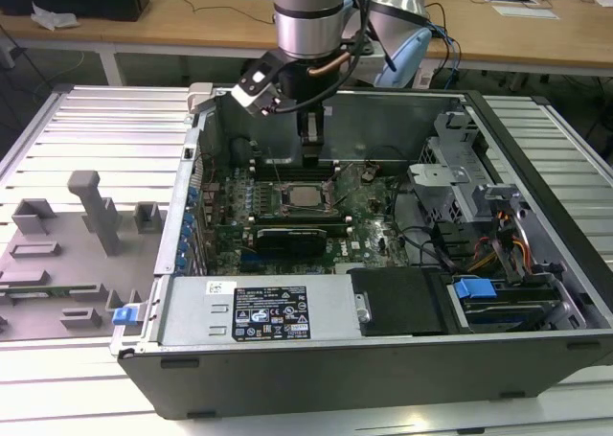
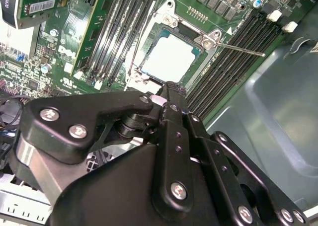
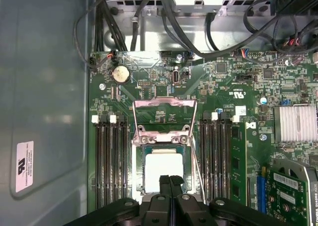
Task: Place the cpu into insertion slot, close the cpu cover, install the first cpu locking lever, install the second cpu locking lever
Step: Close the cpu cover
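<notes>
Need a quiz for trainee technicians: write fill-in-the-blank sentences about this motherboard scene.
1. The ___ lies in the insertion slot, silver top up.
2. The cpu cover stands ___, swung back from the insertion slot.
3. The gripper, close to the cpu, has its fingers ___.
4. Long black memory slots run along ___ sides of the insertion slot.

Missing words: cpu; open; shut; both.

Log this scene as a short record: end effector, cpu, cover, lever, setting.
end effector: shut, nothing held, over the insertion slot's edge
cpu: lying flat in the insertion slot
cpu cover: looks swung open beyond the slot
lever: thin rod sticking out free beside the slot
setting: open computer case on a slatted table
</notes>
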Robot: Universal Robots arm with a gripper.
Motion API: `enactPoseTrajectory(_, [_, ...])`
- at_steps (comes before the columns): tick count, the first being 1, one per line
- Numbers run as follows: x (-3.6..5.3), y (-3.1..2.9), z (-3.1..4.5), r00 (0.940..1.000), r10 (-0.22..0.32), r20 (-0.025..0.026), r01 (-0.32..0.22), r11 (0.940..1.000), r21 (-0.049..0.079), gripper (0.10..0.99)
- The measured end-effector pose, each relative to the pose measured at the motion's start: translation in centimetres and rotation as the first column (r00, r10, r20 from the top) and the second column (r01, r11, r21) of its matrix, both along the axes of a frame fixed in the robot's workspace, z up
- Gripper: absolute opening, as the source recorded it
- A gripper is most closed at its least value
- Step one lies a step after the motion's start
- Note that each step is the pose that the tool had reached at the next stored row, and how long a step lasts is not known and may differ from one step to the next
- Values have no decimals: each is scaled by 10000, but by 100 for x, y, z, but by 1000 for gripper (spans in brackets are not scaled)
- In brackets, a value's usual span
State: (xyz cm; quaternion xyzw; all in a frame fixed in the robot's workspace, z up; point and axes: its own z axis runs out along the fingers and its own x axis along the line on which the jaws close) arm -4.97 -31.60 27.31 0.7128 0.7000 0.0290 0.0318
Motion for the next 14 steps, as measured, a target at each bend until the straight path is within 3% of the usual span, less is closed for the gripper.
enactPoseTrajectory(2, [19,0,0,10000,-1,-22,1,10000,0,106])
enactPoseTrajectory(8, [177,0,0,9999,-1,-172,1,10000,1,106])
enactPoseTrajectory(11, [317,0,0,9997,0,-261,0,10000,0,106])
enactPoseTrajectory(14, [514,0,0,9993,0,-373,0,10000,1,106])
